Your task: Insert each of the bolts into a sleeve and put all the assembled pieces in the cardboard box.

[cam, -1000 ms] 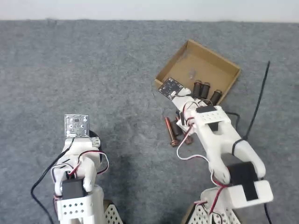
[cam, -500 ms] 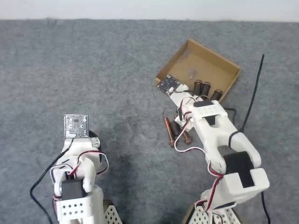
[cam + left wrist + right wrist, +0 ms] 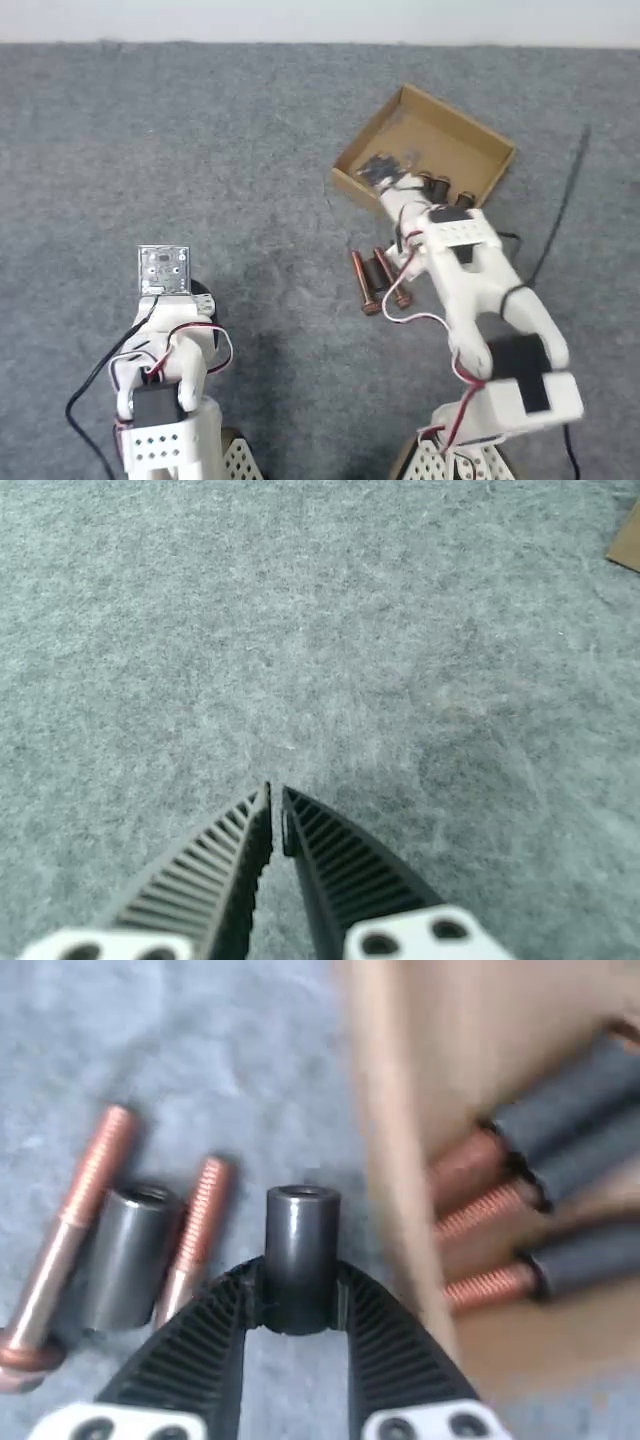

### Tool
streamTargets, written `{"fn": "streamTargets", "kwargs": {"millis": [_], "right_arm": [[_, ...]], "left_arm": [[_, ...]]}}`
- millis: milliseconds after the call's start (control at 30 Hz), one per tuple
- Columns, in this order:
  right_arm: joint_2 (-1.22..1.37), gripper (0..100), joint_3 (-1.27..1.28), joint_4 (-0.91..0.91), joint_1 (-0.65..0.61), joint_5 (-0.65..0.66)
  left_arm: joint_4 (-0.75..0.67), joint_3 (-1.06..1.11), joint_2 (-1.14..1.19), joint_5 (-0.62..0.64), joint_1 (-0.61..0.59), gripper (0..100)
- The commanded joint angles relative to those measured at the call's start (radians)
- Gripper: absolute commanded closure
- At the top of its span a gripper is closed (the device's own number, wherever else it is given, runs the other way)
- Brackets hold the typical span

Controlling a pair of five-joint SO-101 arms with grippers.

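Note:
My right gripper is shut on a dark sleeve, held upright just outside the near wall of the cardboard box. Three bolts with sleeves on them lie inside the box. On the carpet beside the held sleeve lie a long copper bolt, a loose grey sleeve and a second bolt. From above, the right arm reaches to the box, with the loose bolts to its left. My left gripper is shut over bare carpet, holding nothing.
Grey carpet covers the whole table. The left arm is folded back at the near left, far from the box. A black cable runs along the right side of the box. Open carpet lies between the two arms.
The right gripper has closed on the sleeve. The bolts and loose sleeve on the carpet are now uncovered. The left arm has not moved.

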Motion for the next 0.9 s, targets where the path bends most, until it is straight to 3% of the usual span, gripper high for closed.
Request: {"fn": "streamTargets", "kwargs": {"millis": [0, 333, 867], "right_arm": [[-0.174, 99.2, 0.035, 0.030, 0.042, -0.075], [-0.476, 99.2, 0.327, 0.036, 0.174, -0.203], [-0.851, 99.2, 0.690, 0.036, 0.460, -0.195]], "left_arm": [[-0.003, -0.016, -0.018, -0.014, -0.008, 99], [-0.003, -0.016, -0.018, -0.014, -0.008, 99], [0.002, -0.016, -0.018, -0.014, -0.008, 99]]}}
